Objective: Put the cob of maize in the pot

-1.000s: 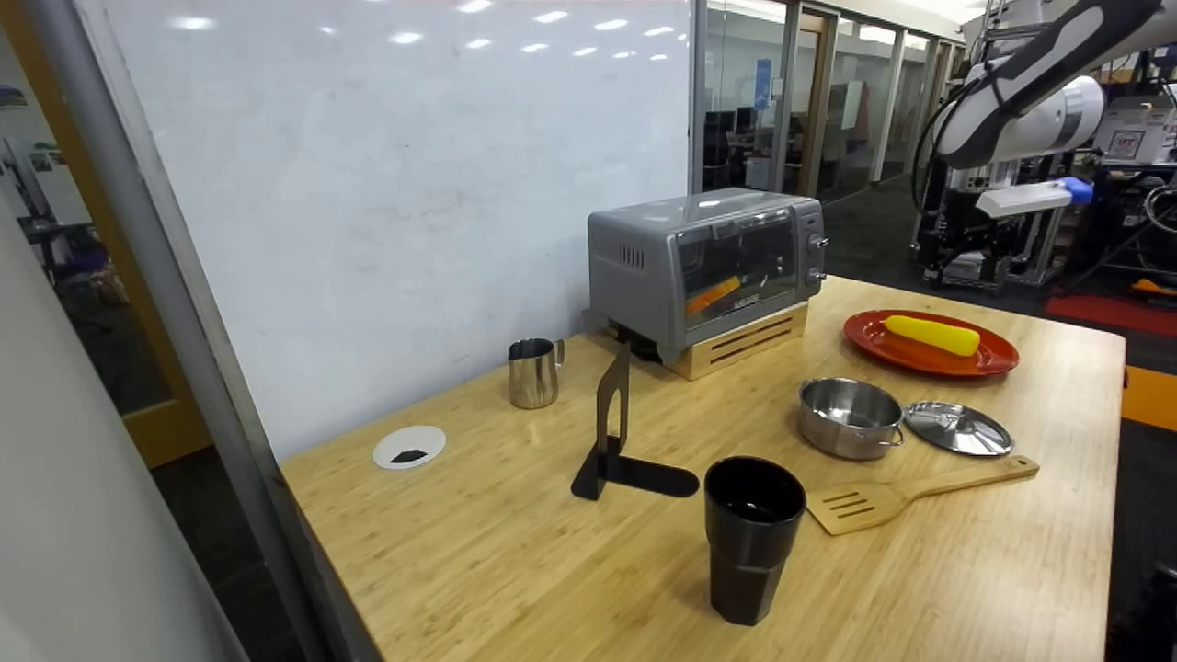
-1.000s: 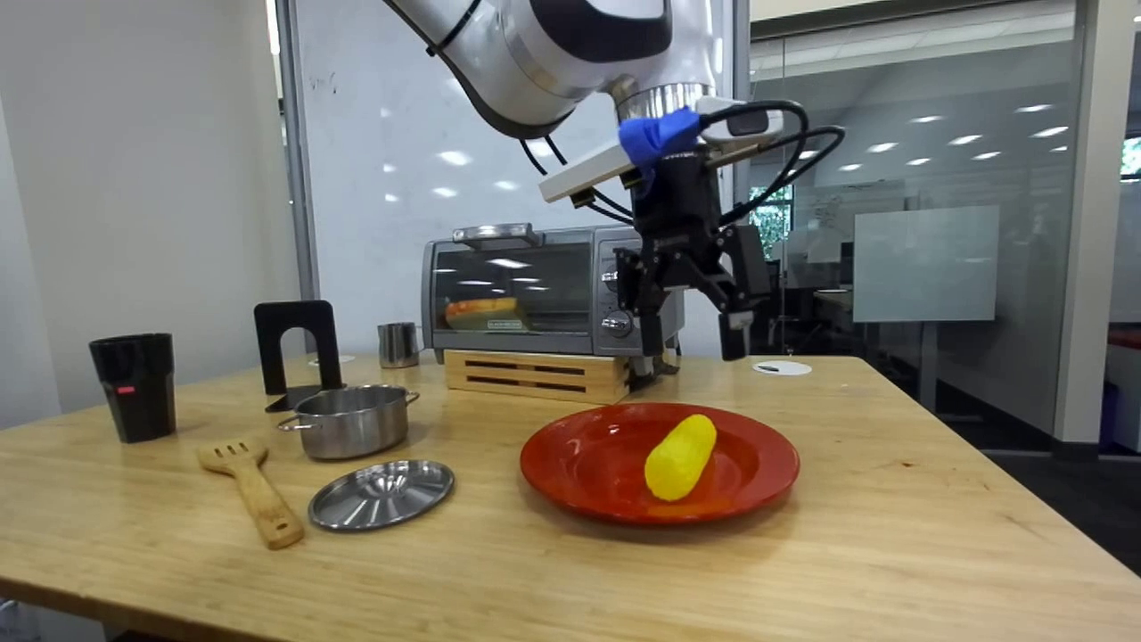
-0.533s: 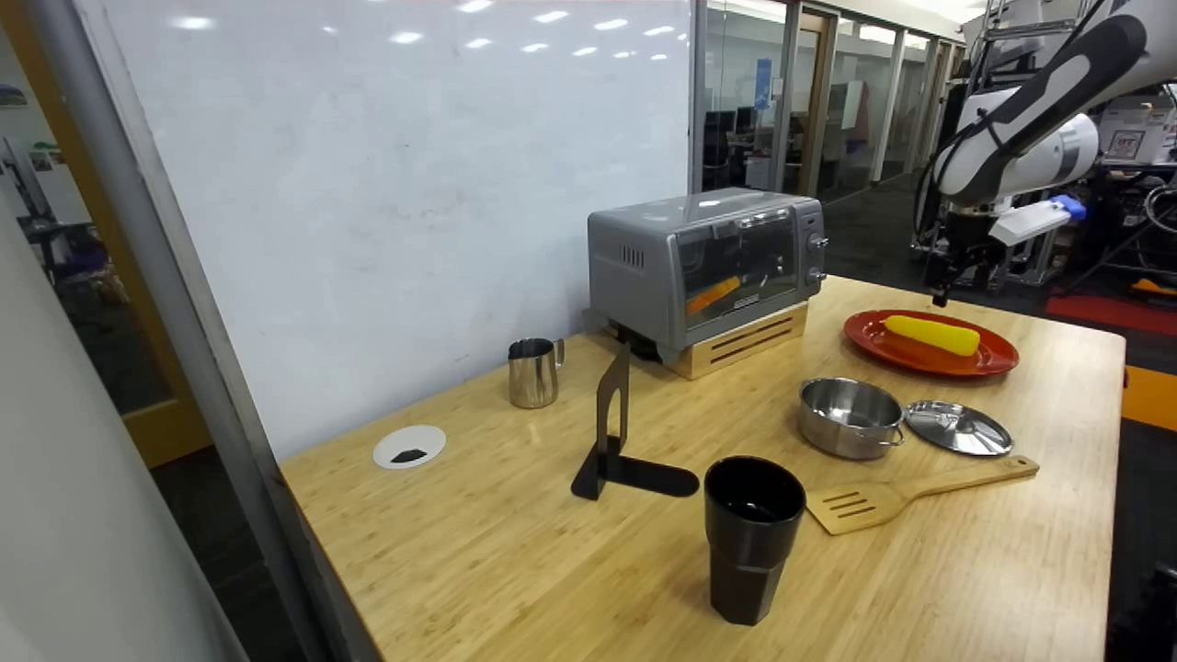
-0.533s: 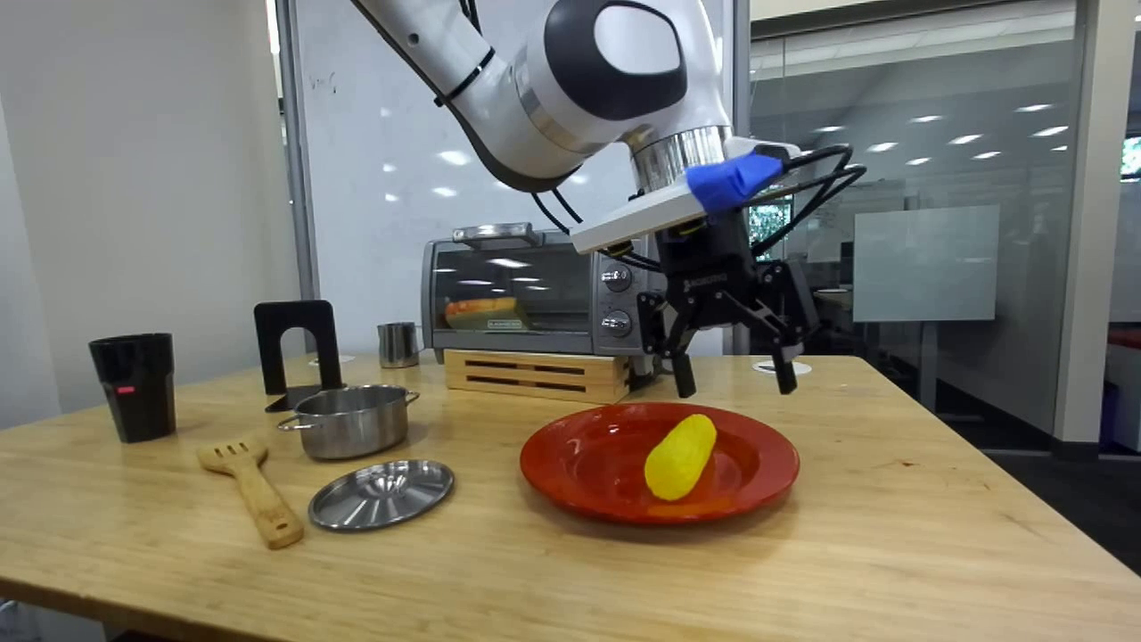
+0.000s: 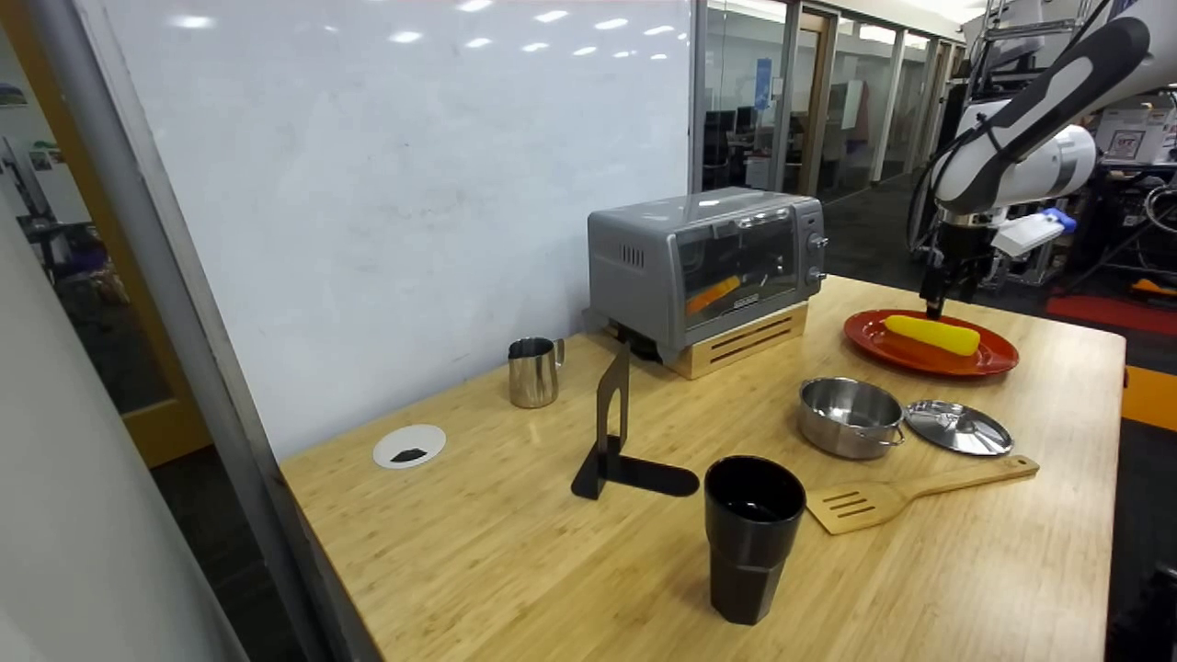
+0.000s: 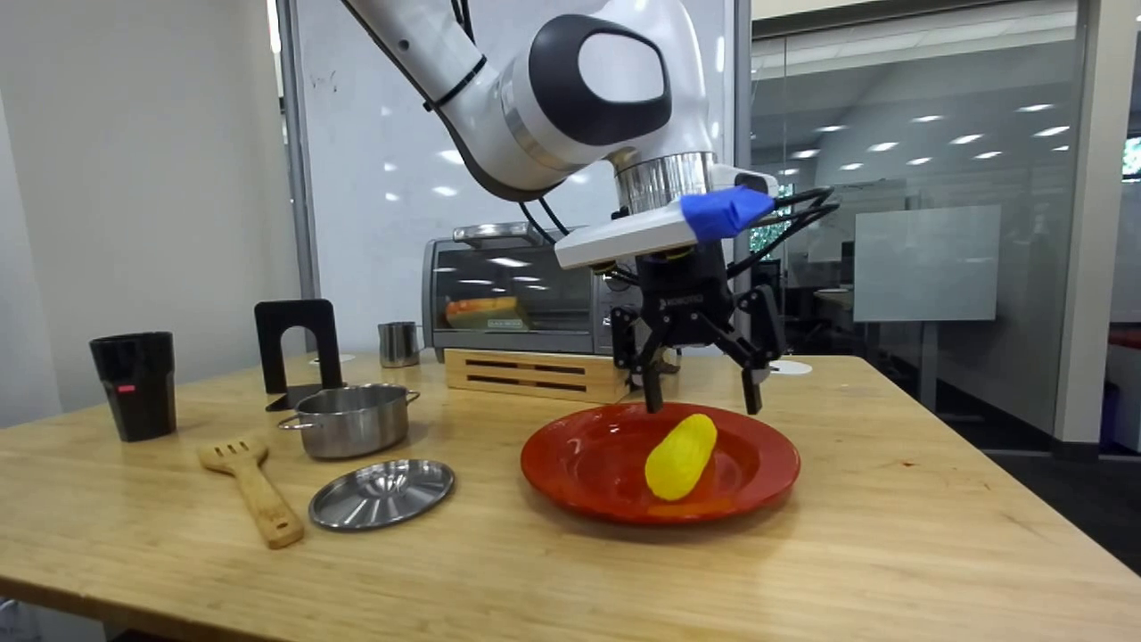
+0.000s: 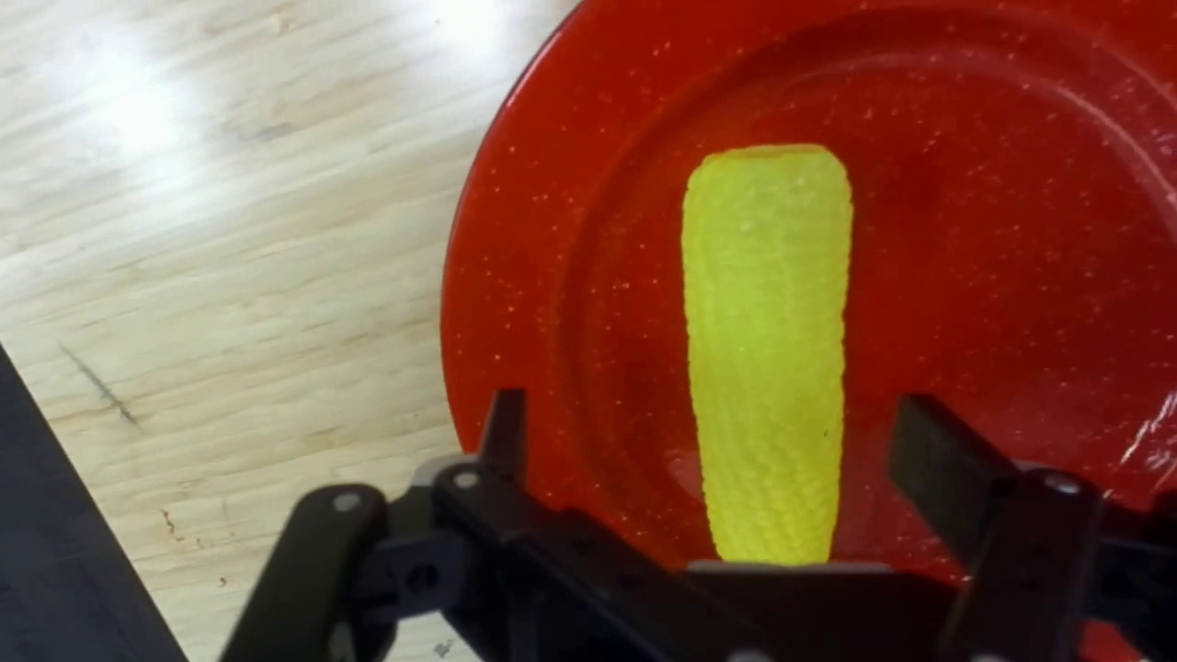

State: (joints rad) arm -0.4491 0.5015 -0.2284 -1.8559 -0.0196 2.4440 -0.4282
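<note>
The yellow cob of maize [image 6: 681, 457] lies on the red plate [image 6: 570, 459] in both exterior views [image 5: 931, 335]. In the wrist view the cob [image 7: 768, 349] runs lengthwise between my fingers, its lower end hidden by the gripper body. My gripper [image 6: 702, 406] is open and empty, pointing down just above the plate at the cob's far end. In the wrist view the fingertips [image 7: 713, 423] stand apart on either side of the cob, not touching it. The silver pot [image 6: 352, 423] stands open on the table, left of the plate; it also shows in an exterior view [image 5: 851, 418].
The pot's lid [image 6: 381, 496] and a wooden spatula [image 6: 254, 490] lie by the pot. A black cup [image 6: 135, 386], a black bookend [image 6: 299, 352] and a steel cup [image 6: 398, 345] stand beyond. A toaster oven [image 6: 513, 294] on a wooden stand [image 6: 535, 374] is behind the plate.
My gripper has come down towards the plate from higher up. It swung right, then moved back left over the cob. It has stayed open. The cob and pot have not moved.
</note>
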